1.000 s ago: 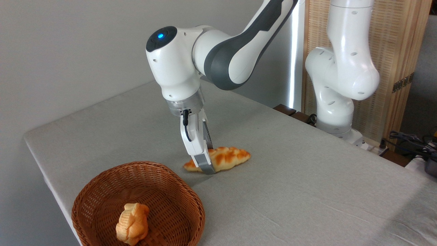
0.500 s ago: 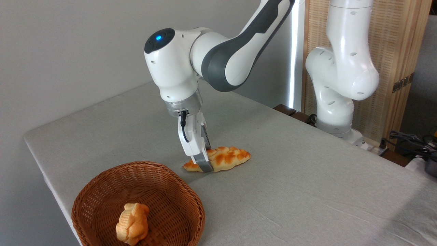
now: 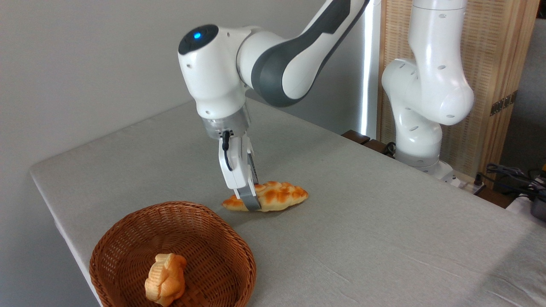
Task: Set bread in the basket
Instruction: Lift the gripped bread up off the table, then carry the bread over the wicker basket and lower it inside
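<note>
The bread point(image 3: 277, 197), a long braided loaf with toasted orange-brown bumps, hangs just above the grey table, to the upper right of the basket. My gripper point(image 3: 251, 200) is shut on it near its left third, and the near finger point(image 3: 247, 198) crosses the loaf's front. The far finger is hidden behind it. The round reddish-brown wicker basket point(image 3: 128, 232) sits at the front left corner of the table, a short way below and left of the loaf.
A small knotted pale-orange pastry point(image 3: 165, 279) lies inside the basket. The arm's white base point(image 3: 420, 128) stands at the table's far right edge. Cables point(image 3: 512, 175) and a wooden screen point(image 3: 503, 64) are behind it. The table's left edge runs close by the basket.
The gripper has risen a little and shifted left with the bread in it. The loaf has come off the table surface and moved slightly toward the basket.
</note>
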Controlling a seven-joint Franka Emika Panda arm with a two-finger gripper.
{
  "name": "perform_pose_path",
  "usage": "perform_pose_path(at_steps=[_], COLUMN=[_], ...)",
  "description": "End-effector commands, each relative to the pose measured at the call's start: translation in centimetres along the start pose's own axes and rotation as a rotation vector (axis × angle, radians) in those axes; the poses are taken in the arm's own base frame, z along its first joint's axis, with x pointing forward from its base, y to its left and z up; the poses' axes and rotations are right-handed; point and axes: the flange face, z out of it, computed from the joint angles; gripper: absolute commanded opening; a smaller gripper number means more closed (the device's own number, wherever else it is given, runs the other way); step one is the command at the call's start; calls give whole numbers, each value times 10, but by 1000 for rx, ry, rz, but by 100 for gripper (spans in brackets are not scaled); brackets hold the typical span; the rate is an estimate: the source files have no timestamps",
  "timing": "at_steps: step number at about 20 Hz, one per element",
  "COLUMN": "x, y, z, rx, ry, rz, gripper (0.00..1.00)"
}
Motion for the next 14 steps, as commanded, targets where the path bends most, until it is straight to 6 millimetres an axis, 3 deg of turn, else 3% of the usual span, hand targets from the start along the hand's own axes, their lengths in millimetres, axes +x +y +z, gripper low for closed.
perform_pose_path(at_steps=[1, 8, 14], x=[-1, 7, -15], y=[2, -15, -48], z=[-26, -84, -115], rx=[-14, 131, 345], ry=[17, 141, 314], rz=[6, -26, -143], gripper=[35, 38, 38])
